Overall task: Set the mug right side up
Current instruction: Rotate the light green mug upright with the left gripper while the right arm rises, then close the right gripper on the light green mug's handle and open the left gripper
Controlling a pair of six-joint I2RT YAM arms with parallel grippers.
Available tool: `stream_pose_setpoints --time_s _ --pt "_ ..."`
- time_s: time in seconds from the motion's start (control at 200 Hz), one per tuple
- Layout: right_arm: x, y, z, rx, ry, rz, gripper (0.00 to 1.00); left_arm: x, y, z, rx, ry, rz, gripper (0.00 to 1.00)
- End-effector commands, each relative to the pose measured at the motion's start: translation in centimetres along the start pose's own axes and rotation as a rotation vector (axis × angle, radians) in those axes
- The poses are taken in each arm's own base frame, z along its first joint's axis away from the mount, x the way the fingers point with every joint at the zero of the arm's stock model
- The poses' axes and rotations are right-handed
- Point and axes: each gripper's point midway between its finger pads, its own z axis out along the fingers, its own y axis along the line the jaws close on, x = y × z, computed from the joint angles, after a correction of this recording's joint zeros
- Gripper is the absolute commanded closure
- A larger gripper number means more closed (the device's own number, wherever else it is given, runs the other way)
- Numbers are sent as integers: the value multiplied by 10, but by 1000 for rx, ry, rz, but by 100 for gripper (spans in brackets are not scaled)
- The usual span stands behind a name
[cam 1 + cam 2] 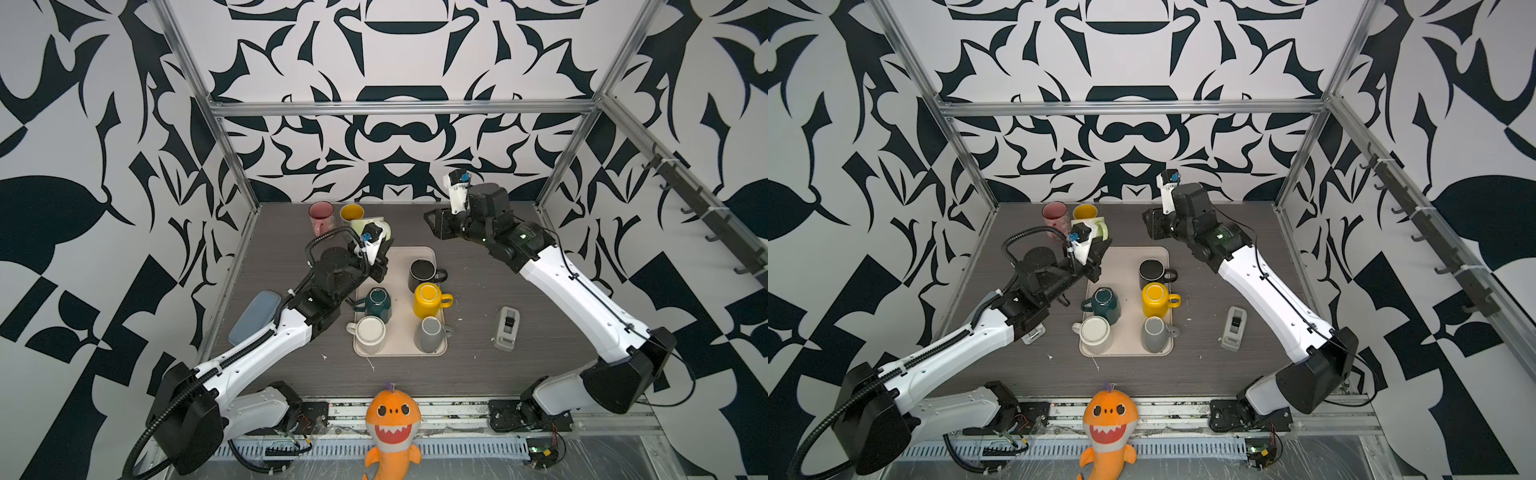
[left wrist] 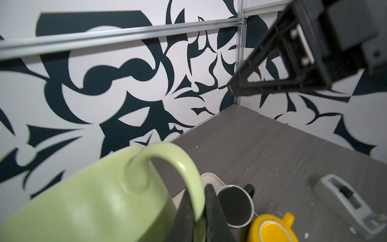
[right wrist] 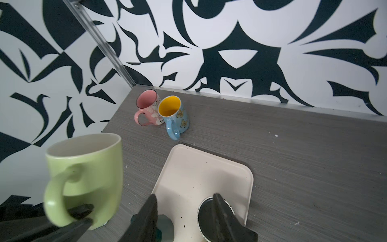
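Green mug: We see the green mug (image 3: 83, 167) mouth up, off the far left corner of the tray (image 3: 209, 171) and near the pink mug (image 3: 147, 106) and the blue mug (image 3: 176, 117). Its base is well clear of the table (image 3: 293, 146).
Left gripper: The left gripper (image 2: 198, 211) has its fingers pinched narrow on the mug's handle, one on each side of the loop.
Right gripper: The right gripper (image 3: 186, 220) is raised over the far end of the tray above the black mug (image 3: 206, 218), with its fingers apart and nothing between them.
Step in hand: We judge the turn itself done, with the pass to the right gripper left to do.
How to do it well: We would hold the mug still in the air while the right gripper closes on it. We would part the left fingers only once the right gripper bears the mug's weight.
Retreat: We would draw back along the line of the handle so that neither finger hooks the loop.
Risk: A handle pinch leaves the heavy body free to swing. A tilted landing could rock the mug into its neighbours or onto the tray's rim.
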Motion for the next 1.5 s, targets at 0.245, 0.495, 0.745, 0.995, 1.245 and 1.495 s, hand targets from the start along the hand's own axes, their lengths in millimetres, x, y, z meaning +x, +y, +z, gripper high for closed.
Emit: stream_pose_setpoints --time_s 0.245,0.495,0.745,0.995,1.245,1.495 --pt "-20 48 -22 -241 3 -81 47 -43 -6 -1 -210 -193 533 100" --pt "-12 69 -34 -357 73 -150 37 -28 -19 9 -274 -217 785 100" --pt "8 70 -39 -381 185 -210 33 -30 -25 11 -278 -244 837 100" --pt "30 59 -29 -346 272 -210 33 -36 -30 9 -278 -277 852 100" --pt "31 60 -20 -358 272 -194 39 -41 -41 8 -264 -315 845 100" --pt "37 61 -10 -369 304 -167 54 -43 -45 8 -265 -331 840 100"
